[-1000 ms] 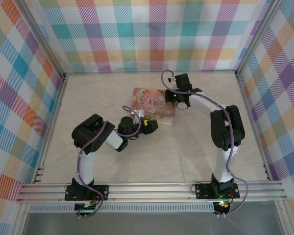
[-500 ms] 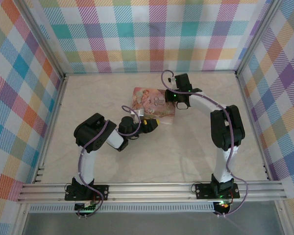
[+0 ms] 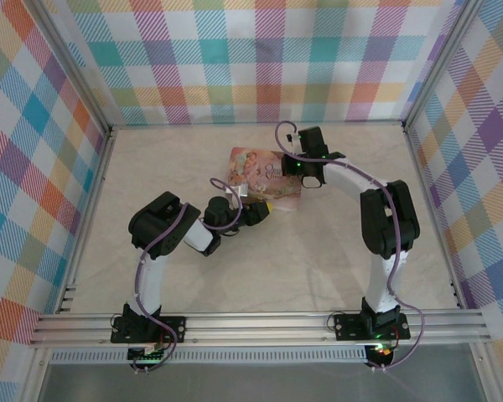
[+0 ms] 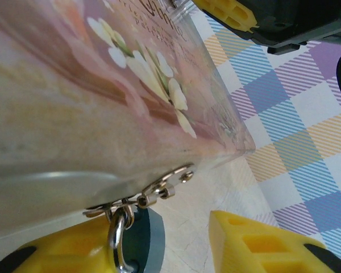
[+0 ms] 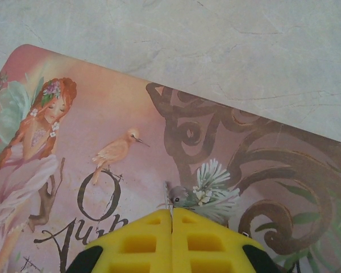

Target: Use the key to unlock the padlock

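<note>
The padlock (image 4: 137,239), small with a dark blue body and a steel shackle, hangs from the hasp (image 4: 162,185) at the tin's edge. My left gripper (image 4: 170,242) is open around it: one yellow finger (image 4: 57,250) lies against the padlock, while the other finger (image 4: 261,244) stands apart with bare table between. From above, the left gripper (image 3: 258,211) sits at the near edge of the pink illustrated tin (image 3: 253,170). My right gripper (image 5: 171,219) hovers over the tin's lid (image 5: 102,114), shut on the key (image 5: 170,205), a thin grey sliver poking out between the pads.
The right gripper (image 3: 308,174) hangs over the tin's right end. The tin lies mid-table towards the back. Plaid walls (image 3: 260,59) enclose the table on three sides, with bare marbled tabletop (image 3: 285,260) in front of the tin.
My left gripper's jaws have narrowed around the padlock and it has edged slightly closer to the tin. The right arm has stayed put.
</note>
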Action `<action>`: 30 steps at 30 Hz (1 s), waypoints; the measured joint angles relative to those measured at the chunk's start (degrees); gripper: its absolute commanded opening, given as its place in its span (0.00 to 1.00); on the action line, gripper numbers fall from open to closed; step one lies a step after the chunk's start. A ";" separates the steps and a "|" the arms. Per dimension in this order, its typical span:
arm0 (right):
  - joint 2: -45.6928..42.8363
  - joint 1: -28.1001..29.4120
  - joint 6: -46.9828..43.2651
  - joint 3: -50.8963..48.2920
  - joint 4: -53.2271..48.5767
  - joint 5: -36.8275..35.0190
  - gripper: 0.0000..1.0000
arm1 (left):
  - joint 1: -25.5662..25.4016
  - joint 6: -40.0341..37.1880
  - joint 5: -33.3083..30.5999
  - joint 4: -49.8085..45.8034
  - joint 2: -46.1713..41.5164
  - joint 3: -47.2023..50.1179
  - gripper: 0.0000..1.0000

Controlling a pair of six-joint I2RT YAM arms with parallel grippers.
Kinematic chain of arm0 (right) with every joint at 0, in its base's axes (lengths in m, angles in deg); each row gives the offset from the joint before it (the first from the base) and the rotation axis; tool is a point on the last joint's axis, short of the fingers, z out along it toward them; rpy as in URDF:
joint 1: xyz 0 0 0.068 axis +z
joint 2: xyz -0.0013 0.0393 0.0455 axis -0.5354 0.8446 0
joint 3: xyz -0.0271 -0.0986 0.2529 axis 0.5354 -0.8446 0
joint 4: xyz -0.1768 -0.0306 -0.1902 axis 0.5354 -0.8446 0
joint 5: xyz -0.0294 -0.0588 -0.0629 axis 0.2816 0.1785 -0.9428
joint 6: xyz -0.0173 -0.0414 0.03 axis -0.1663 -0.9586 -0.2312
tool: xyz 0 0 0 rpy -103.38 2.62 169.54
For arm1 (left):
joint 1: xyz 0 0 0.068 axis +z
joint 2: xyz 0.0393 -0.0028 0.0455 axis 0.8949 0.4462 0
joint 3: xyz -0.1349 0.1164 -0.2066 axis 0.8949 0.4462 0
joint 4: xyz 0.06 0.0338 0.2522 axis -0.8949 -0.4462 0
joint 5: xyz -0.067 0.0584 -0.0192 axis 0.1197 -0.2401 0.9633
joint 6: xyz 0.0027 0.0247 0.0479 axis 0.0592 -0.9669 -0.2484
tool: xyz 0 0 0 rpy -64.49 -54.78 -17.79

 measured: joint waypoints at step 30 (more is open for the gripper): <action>-2.34 0.00 -0.02 -3.61 1.92 0.00 0.00 | 0.92 -2.73 -0.46 -6.25 -1.68 -0.63 0.24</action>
